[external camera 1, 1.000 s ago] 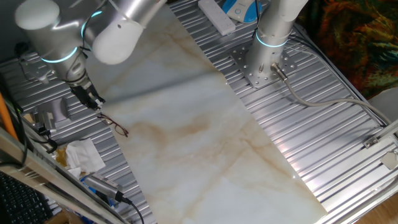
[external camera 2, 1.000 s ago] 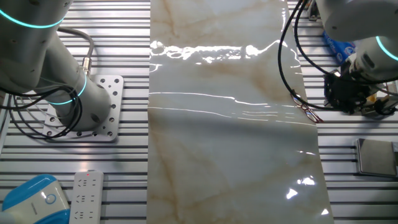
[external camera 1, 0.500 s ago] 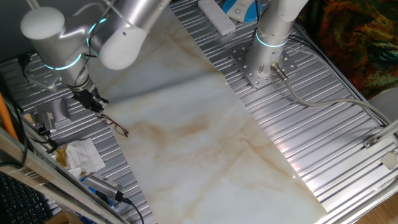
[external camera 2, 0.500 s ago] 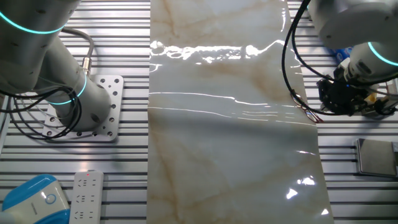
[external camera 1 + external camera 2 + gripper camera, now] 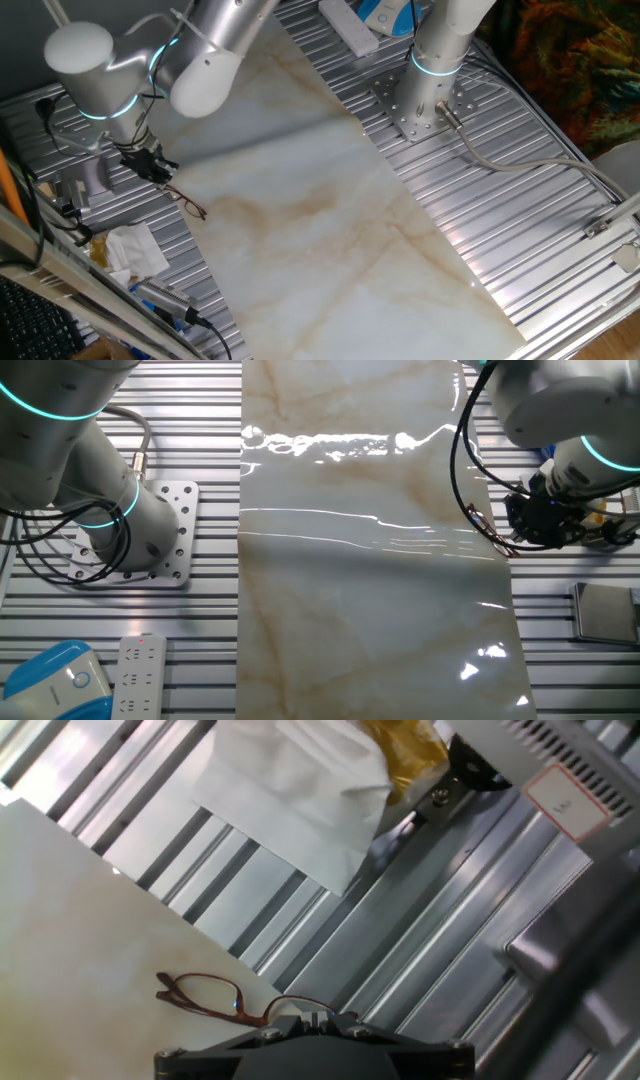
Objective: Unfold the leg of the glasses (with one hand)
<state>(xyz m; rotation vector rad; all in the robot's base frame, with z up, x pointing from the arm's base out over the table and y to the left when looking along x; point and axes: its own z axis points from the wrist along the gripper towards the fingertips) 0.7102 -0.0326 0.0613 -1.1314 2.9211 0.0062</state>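
Observation:
The glasses (image 5: 186, 203) have a thin reddish-brown wire frame. They lie at the left edge of the marble sheet (image 5: 300, 200). They also show in the other fixed view (image 5: 488, 530) and in the hand view (image 5: 215, 997). My gripper (image 5: 155, 170) is low over the table just behind the glasses. In the hand view its black body fills the bottom edge. The jaws stand almost together, and the glasses lie below them, with no wire between them. The fingertips are mostly hidden by the gripper body.
A crumpled white tissue (image 5: 135, 250) lies close to the glasses on the ribbed metal table, with a yellow item (image 5: 405, 750) beside it. A grey block (image 5: 90, 178) stands left of the gripper. A second arm's base (image 5: 425, 95) stands at the back.
The arm's wrist has turned and shifted slightly down over the second. The gripper stays by the glasses, which have barely moved.

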